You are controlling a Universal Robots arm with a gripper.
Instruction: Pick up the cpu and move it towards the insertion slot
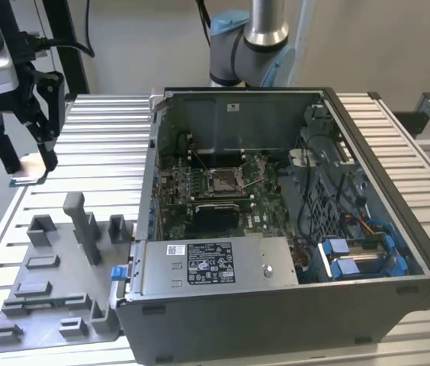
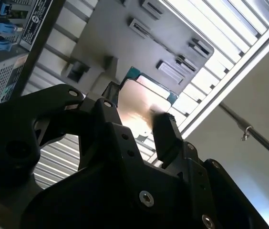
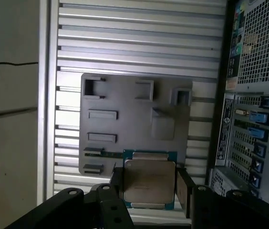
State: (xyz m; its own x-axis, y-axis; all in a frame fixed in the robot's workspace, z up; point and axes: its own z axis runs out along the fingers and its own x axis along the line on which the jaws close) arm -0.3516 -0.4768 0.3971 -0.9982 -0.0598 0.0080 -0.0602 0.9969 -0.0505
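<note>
Between the jaws, the cpu (image 3: pixel 148 180)

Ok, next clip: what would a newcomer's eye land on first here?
The open computer case dominates the middle of the exterior view, with the insertion slot shining on the board inside. At the exterior view's left, the gripper hangs above the slatted table, near the grey plastic tray. In the first wrist view, the cpu is clamped between its fingers.
</note>
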